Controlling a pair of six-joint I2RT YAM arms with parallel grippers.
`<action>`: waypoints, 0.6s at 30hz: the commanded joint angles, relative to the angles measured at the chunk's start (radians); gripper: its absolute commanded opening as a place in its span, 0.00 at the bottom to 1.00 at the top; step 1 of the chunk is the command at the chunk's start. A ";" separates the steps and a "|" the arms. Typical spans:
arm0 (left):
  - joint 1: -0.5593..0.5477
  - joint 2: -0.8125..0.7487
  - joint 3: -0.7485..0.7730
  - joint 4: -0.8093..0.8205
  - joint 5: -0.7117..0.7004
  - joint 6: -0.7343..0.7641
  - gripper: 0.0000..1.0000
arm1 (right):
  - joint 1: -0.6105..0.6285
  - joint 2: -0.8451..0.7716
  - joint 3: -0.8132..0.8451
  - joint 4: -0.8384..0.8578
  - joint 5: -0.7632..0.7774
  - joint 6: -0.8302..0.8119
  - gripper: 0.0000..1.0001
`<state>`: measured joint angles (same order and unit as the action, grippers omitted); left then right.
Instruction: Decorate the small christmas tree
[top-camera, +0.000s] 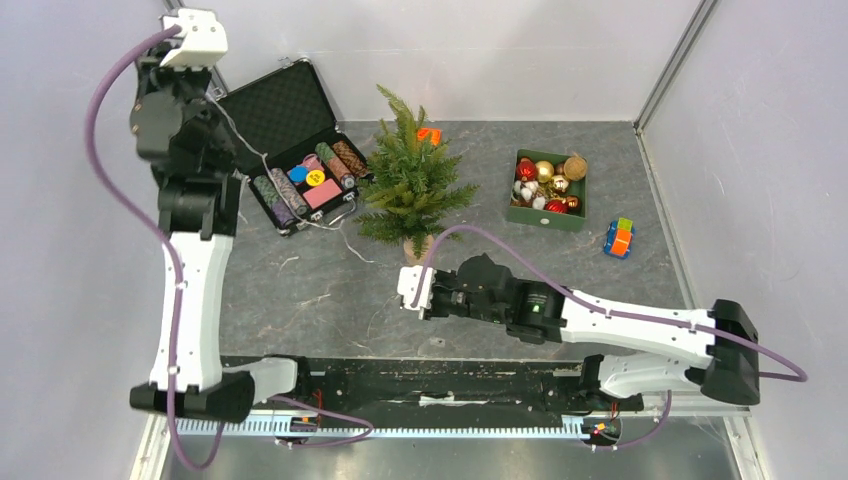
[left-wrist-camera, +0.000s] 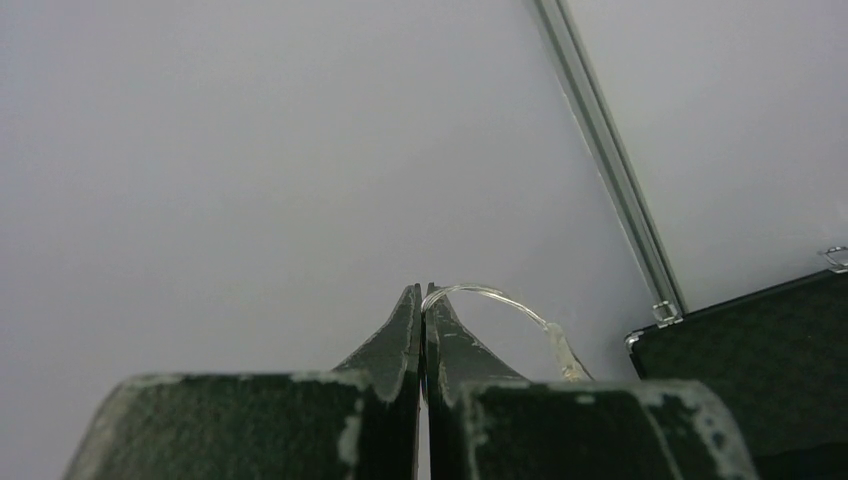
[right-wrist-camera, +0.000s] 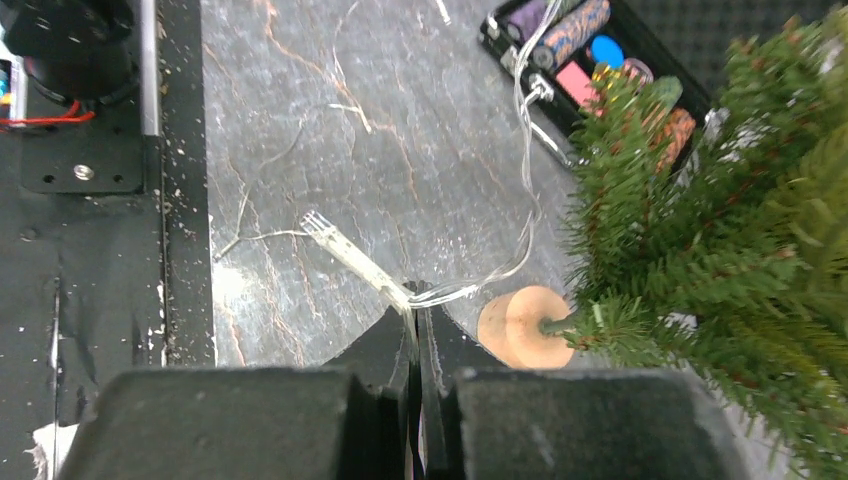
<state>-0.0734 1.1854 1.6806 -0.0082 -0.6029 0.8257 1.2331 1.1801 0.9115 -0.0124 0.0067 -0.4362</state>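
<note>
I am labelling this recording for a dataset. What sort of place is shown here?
Probably a lab robot cell, not a home: plain white walls with a metal frame post, and a black mounting rail at the grey tabletop's edge.

Top external: high at the near edge, looking down on the table (top-camera: 320, 300).
Left wrist: raised, facing the wall (left-wrist-camera: 250, 150).
Right wrist: close over the table.
Shared, top and right: small christmas tree (top-camera: 412, 180).

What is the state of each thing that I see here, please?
small christmas tree: upright on table.
briefcase: open, lid up.
green box: open, holding ornaments.
left gripper: shut on clear wire.
right gripper: shut on clear wire.
</note>
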 joint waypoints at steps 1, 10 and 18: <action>0.006 0.104 0.109 0.082 -0.003 -0.009 0.02 | -0.003 0.053 0.019 0.075 0.075 0.053 0.00; 0.004 0.269 0.262 0.088 0.107 -0.123 0.02 | -0.016 0.083 0.030 0.103 0.171 0.108 0.04; -0.031 0.378 0.305 0.097 0.184 -0.174 0.02 | -0.017 -0.001 0.029 0.133 0.033 0.128 0.62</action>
<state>-0.0761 1.5204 1.9373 0.0628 -0.5022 0.7296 1.2175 1.2522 0.9081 0.0891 0.1020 -0.3302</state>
